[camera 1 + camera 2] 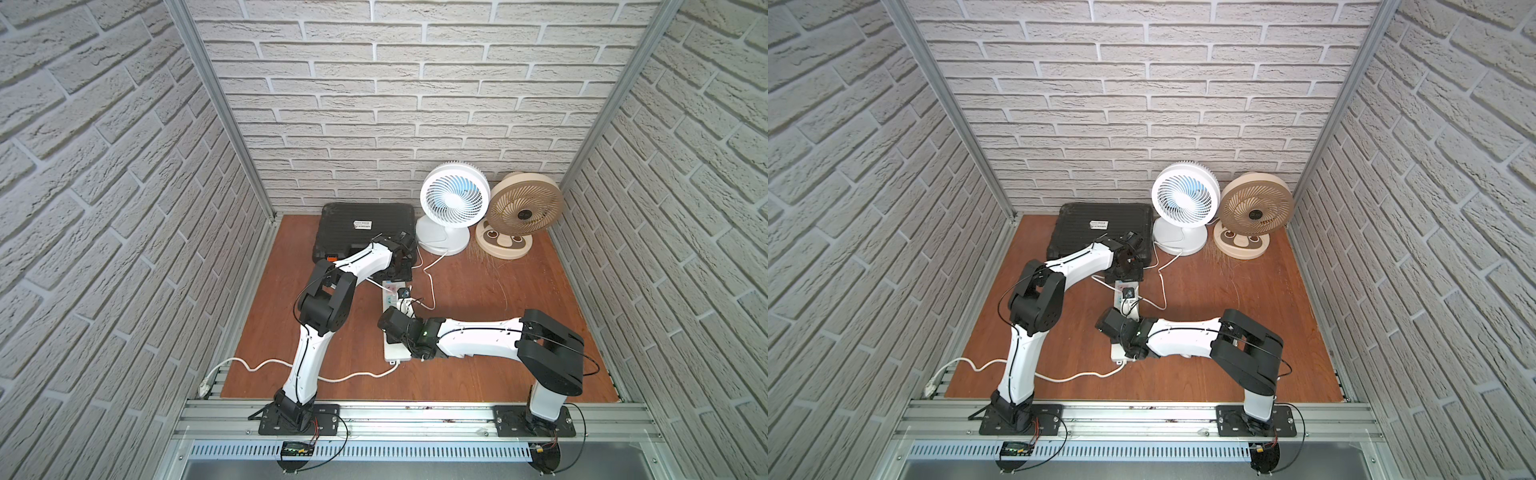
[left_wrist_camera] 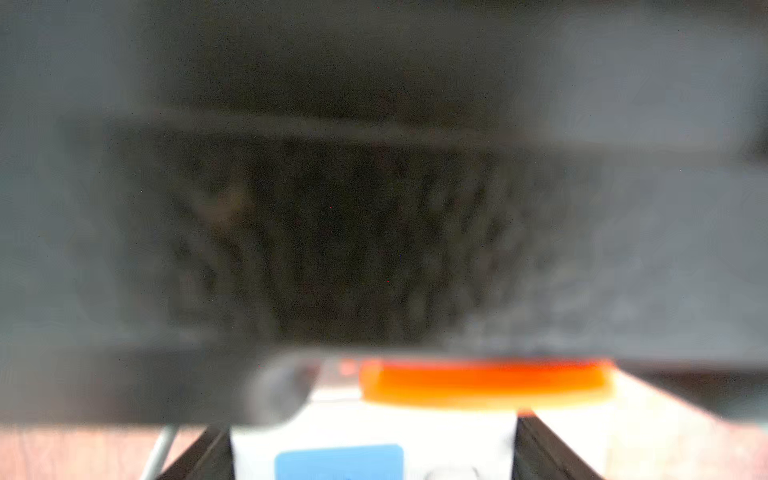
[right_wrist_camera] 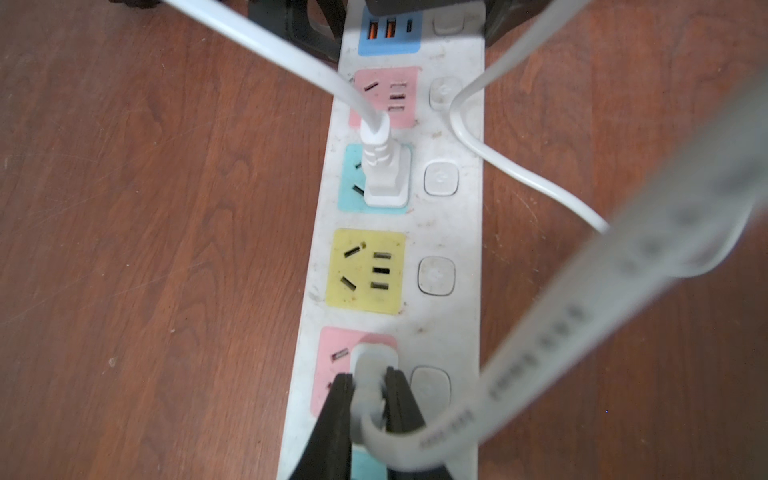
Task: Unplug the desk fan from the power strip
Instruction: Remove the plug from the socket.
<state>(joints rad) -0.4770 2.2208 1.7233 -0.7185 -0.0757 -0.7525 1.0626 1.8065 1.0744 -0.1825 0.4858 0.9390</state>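
Note:
The white desk fan (image 1: 453, 199) (image 1: 1185, 195) stands at the back of the board, and its thin cord (image 1: 432, 286) runs forward to the power strip (image 1: 397, 353) (image 3: 440, 232). In the right wrist view my right gripper (image 3: 369, 376) is shut on a white plug (image 3: 372, 357) that sits in a pink socket, the plug's flat cord looping away from it. In a top view the right gripper (image 1: 403, 309) is over the middle of the strip. My left gripper (image 1: 400, 272) (image 2: 374, 457) is at the strip's far end, with a black finger (image 2: 540, 453) tight against each side of it.
A second white plug (image 3: 384, 174) sits in the teal socket. A beige fan (image 1: 523, 212) stands right of the white one, and a black case (image 1: 365, 224) lies at the back left. The strip's own thick cord (image 1: 257, 365) trails to the front left edge.

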